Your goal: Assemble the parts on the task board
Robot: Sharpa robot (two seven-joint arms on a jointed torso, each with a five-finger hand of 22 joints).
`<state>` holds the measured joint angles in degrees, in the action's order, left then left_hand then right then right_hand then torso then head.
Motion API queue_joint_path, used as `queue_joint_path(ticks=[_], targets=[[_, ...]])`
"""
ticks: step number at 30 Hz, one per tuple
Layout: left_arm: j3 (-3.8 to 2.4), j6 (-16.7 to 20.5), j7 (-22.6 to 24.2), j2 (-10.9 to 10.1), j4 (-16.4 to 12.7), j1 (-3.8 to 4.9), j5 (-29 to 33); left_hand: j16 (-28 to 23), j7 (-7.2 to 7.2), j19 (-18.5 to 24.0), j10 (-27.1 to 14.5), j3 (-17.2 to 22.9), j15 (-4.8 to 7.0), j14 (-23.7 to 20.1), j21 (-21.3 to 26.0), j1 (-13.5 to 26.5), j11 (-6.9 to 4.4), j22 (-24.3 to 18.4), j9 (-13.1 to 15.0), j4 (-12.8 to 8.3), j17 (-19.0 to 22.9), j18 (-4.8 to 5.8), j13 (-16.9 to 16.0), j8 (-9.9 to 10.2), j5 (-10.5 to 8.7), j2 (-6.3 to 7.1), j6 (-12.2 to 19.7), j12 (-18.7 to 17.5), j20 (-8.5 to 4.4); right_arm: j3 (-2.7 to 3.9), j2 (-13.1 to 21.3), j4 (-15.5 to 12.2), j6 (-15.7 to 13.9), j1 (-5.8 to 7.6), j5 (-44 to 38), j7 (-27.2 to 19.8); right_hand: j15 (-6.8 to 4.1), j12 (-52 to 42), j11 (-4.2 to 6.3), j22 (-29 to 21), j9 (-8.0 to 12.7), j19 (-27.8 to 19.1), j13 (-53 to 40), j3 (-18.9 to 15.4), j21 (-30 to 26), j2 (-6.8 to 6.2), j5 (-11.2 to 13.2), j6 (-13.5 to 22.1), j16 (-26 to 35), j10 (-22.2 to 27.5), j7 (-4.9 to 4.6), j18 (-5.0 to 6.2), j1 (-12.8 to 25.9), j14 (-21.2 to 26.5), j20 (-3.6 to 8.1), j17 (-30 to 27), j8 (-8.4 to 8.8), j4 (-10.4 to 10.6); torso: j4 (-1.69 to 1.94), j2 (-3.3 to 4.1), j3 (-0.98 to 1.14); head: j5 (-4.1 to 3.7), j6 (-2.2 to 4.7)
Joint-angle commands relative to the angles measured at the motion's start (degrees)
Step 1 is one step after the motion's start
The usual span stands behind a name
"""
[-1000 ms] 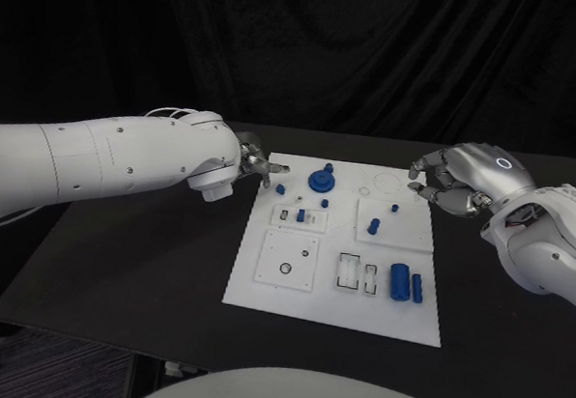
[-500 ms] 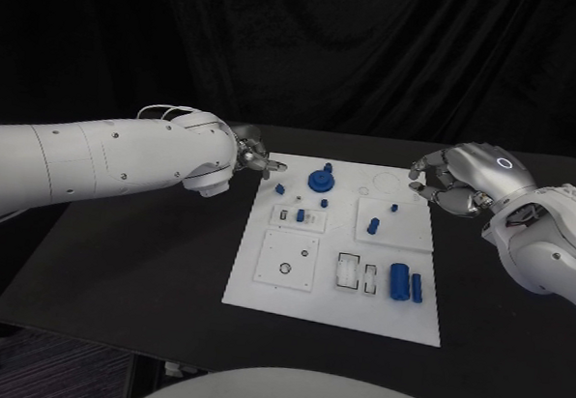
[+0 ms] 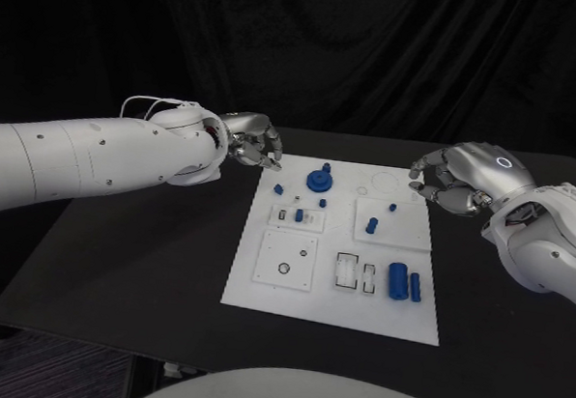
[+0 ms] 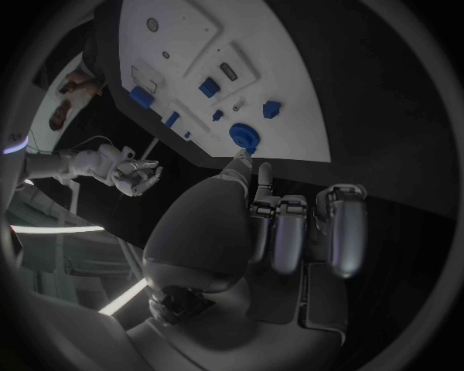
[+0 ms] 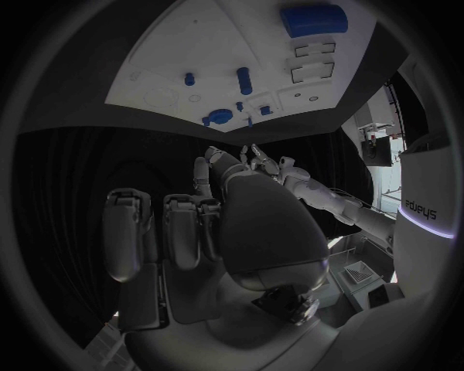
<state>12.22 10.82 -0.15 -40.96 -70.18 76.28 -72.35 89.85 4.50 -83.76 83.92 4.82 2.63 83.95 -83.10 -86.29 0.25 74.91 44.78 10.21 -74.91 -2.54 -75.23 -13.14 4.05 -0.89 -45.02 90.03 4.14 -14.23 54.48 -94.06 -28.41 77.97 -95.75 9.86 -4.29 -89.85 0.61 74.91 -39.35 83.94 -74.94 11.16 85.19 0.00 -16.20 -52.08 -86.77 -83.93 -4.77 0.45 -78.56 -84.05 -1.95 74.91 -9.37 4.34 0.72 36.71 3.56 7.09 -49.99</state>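
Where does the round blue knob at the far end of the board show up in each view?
Head view: the knob stands near the board's far edge, close to the left hand.
Left wrist view: the knob sits at the board's near edge, just beyond the fingertips.
Right wrist view: it lies at the board's edge nearest the hand.
Shared landmark: the large blue cylinder at the opposite end.

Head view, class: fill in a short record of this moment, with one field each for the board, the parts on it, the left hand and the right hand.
board: white task board lying flat on the black table
parts: blue parts, including a large blue cylinder near the board's right edge
left hand: left hand at the board's far left corner, fingers curled, holding nothing visible
right hand: right hand by the far right corner, fingers curled, nothing visible in it
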Motion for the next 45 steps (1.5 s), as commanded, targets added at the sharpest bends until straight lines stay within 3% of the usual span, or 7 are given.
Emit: queue_joint_path(ticks=[1, 4, 8, 16, 33, 40, 45], targets=[[-0.04, -0.4, 11.7, 0.3, 0.3, -0.07, -17.5, 0.1, -0.17, -2.0, 6.1, 1.1, -0.24, 6.1, -0.8, -0.8, -0.38, 13.1, -1.0, 0.5, -15.1, 1.0, -14.8, 0.6, -0.59, 1.1, 0.4, 0.0, -0.03, 0.04, 0.1, -0.1, 0.1, -0.14, -0.4, 1.0, 0.14, -0.2, -0.14, 13.3, -0.1, 3.7, -15.1, 0.2, -0.3, -0.05, -0.3, -0.4, 0.2, -6.1, 0.06, 0.91, -0.3, -4.6, -0.23, 8.7, -0.16, -0.1, -0.01, -0.05, 0.02, -0.04, -0.01], [-0.04, -0.3, 13.0, 0.6, 0.5, -0.07, -23.1, 0.1, -0.94, -2.7, 6.1, 2.0, -0.04, 6.1, -1.8, -0.8, -0.81, 13.4, -2.1, 1.2, -15.1, 1.24, -14.8, 1.2, -0.15, 2.84, 0.6, 0.0, -0.15, 0.04, 0.2, -0.1, 0.2, -0.15, -0.4, 1.0, 0.15, -0.2, -0.14, 13.3, -0.1, 3.7, -15.1, 0.2, -0.3, -0.08, -0.3, -0.5, 0.2, -6.1, 0.06, 0.91, -0.2, -4.6, -0.24, 8.6, -0.18, -0.1, -0.06, -0.06, 0.06, -0.04, -0.01], [-0.05, 0.2, 14.5, 1.0, 0.8, -0.07, -28.8, 0.1, -1.18, -3.6, 6.1, 5.8, 0.0, 6.1, -3.2, -0.9, -0.87, 13.8, -6.9, 3.7, -15.1, 1.57, -14.8, 3.2, 5.35, 7.44, -0.9, 0.0, -0.56, 0.04, 0.2, -0.2, 0.3, -0.16, -0.4, 1.0, 0.16, -0.2, -0.14, 13.3, -0.1, 3.7, -15.1, 0.2, -0.3, -0.08, -0.2, -0.5, 0.2, -6.1, 0.07, 0.91, -0.2, -4.6, -0.24, 8.7, -0.2, -0.1, 0.0, -0.03, 0.02, -0.18, -0.01], [-0.05, 1.5, 16.0, 1.8, 1.5, -0.07, -38.4, 0.1, -1.66, -3.9, 6.1, 7.6, 0.15, 6.1, -3.7, -0.5, -1.15, 14.0, -9.8, 5.2, -15.1, 1.71, -14.8, 4.4, 5.0, 9.14, -3.2, 0.0, -0.52, 0.04, 0.3, -0.2, 0.4, -0.18, -0.4, 1.0, 0.17, -0.2, -0.16, 13.3, -0.2, 3.7, -15.1, 0.2, -0.3, -0.1, -0.2, -0.7, 0.2, -6.1, 0.11, 0.9, -0.2, -4.6, -0.25, 8.6, -0.27, 0.0, -0.13, 0.18, -0.06, -0.11, -0.01], [-0.05, 2.7, 13.8, 2.4, 2.4, -0.35, -42.6, 0.1, -1.35, -4.1, 6.1, 9.8, 0.12, 6.1, -4.1, 0.2, -0.95, 14.1, -14.3, 5.7, -15.1, 1.81, -14.8, 7.1, 6.7, 9.77, -5.3, 0.0, -0.6, 0.04, 0.4, -0.2, 0.5, -0.6, -0.4, 0.9, 0.18, -0.2, -0.17, 13.3, -0.2, 3.7, -15.1, 0.2, -0.3, -0.11, -0.2, -0.9, 0.2, -6.1, 0.15, 0.9, -0.1, -4.6, -0.25, 8.6, -0.35, 0.0, -0.06, 0.19, 0.04, -0.26, -0.01], [-0.05, 7.8, 9.2, 1.6, 1.8, -0.52, -42.7, 0.1, -1.37, -4.5, 6.1, 9.8, 0.05, 6.1, -4.5, 3.8, -0.93, 14.3, -16.1, 6.3, -15.1, 1.91, -14.8, 7.6, 6.24, 9.29, -7.1, 0.0, -0.47, 0.04, 0.6, -0.1, 0.6, -0.62, -0.4, 0.9, 0.18, -0.2, -0.17, 13.3, -0.2, 3.7, -15.1, 0.2, -0.3, -0.09, -0.3, -1.0, 0.2, -6.1, 0.18, 0.91, -0.1, -4.6, -0.26, 8.6, -0.4, 0.1, -0.14, 0.06, 0.02, -0.11, -0.01], [-0.05, 7.8, 0.8, 0.4, 0.0, -0.55, -36.6, 0.1, -1.56, -5.3, 6.1, 9.1, 0.27, 6.1, -5.7, 15.2, -1.01, 14.7, -14.2, 6.4, -15.1, 2.21, -14.8, 3.6, 7.2, 4.97, -12.6, 0.0, -0.51, 0.04, 0.6, -0.1, 0.6, -0.65, -0.4, 0.9, 0.18, -0.2, -0.17, 13.3, -0.3, 3.7, -15.1, 0.2, -0.3, 0.02, -0.3, -1.1, 0.2, -6.1, 0.21, 0.91, 0.1, -4.6, -0.27, 8.6, -0.43, 0.2, -0.09, 0.05, -0.04, -0.13, -0.01]])
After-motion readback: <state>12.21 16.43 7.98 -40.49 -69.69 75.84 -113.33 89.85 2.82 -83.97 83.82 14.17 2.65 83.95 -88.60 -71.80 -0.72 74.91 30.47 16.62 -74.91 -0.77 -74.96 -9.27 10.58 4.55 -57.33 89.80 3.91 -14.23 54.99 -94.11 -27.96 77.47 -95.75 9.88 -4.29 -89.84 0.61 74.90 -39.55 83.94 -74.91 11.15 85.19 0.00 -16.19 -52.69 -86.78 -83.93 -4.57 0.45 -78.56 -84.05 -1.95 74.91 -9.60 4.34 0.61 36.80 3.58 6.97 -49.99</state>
